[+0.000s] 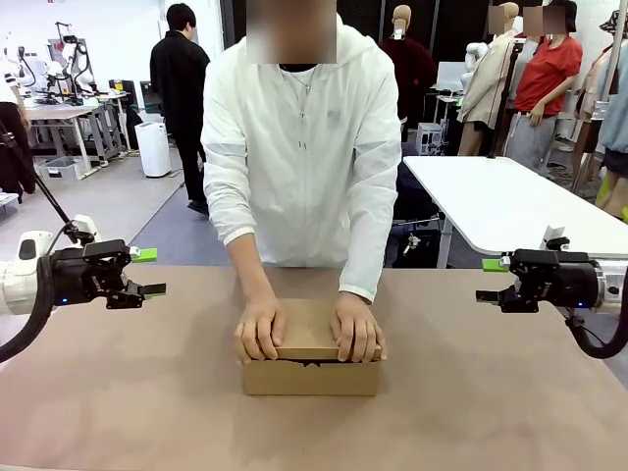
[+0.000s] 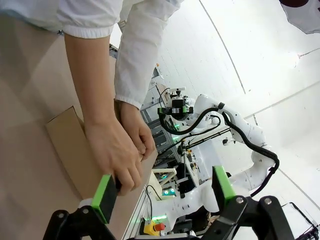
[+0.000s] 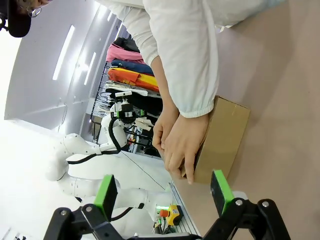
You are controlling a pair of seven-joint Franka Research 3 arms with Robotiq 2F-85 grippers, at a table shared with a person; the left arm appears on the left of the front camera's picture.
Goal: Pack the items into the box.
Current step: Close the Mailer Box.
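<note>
- Box (image 1: 311, 376) sat closest to the front camera, on the brown table (image 1: 118, 402), roughly centred between the two arms, lid flap down.
- Both of the person's hands were pressed on the lid: one hand (image 1: 260, 329) at the picture-left end, other hand (image 1: 357, 329) at the right end, fingers curled over the front edge.
- Small tab notch was visible mid front edge, between the hands.
- Left gripper (image 1: 147, 272) hovered above the table at picture left, well apart from the box, fingers spread wide, nothing between them.
- Right gripper (image 1: 488, 280) mirrored it at picture right, also well clear of the box, fingers wide apart and empty.
- Left wrist view: green pads (image 2: 104, 198) framed the box and hands with a clear gap.
- Right wrist view showed the same: pads (image 3: 221, 190) apart, box beyond them.
</note>
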